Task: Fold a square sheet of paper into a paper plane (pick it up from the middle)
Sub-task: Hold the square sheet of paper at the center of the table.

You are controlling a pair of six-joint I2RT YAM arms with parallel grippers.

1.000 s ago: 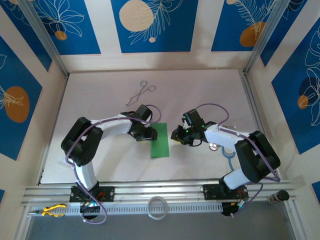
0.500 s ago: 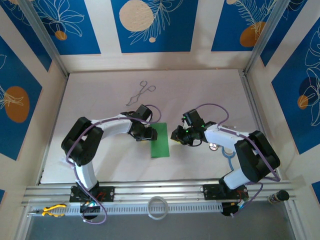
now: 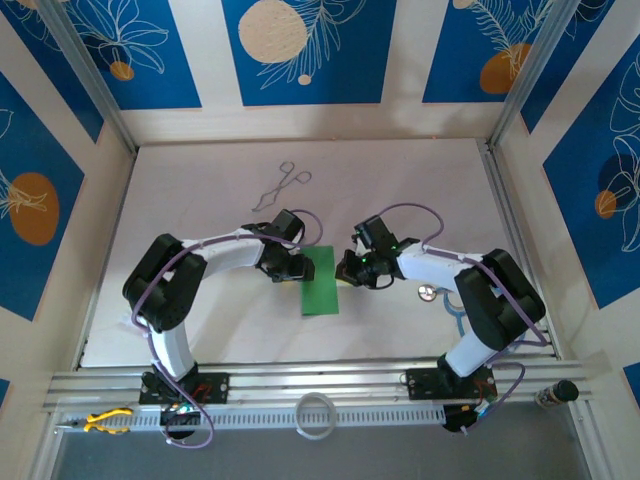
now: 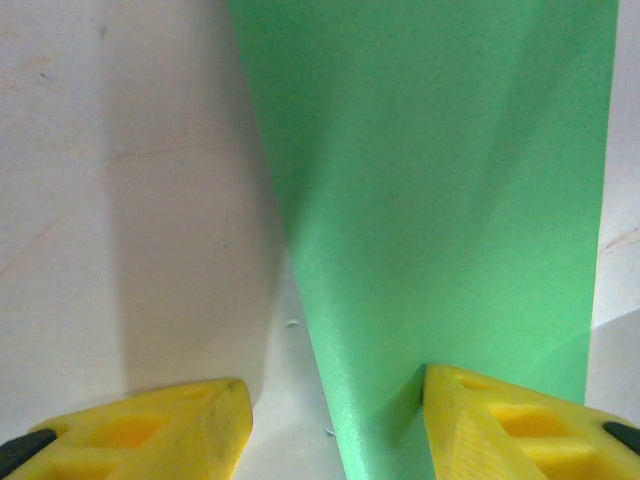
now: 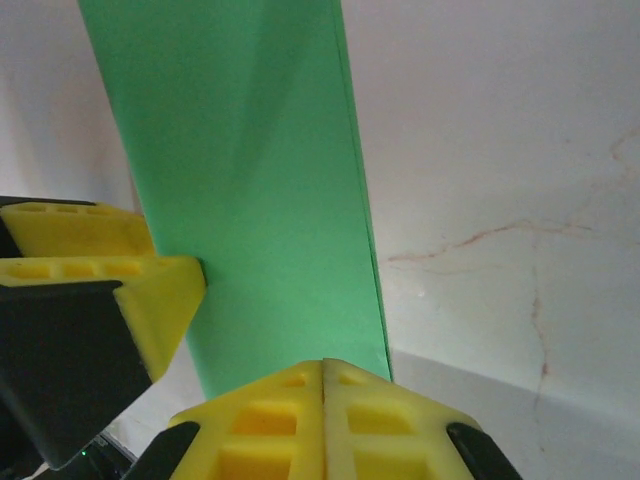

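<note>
The square sheet of paper (image 3: 321, 283), folded into a strip, lies flat mid-table. At its 10 o'clock the left gripper (image 3: 297, 267) stands half open, holding nothing (one finger is over the green). At 2 o'clock the right gripper (image 3: 347, 272) is closed tight against the paper's edge.

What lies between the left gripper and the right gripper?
The folded green paper, in the top view; left gripper and right gripper flank its far end.
</note>
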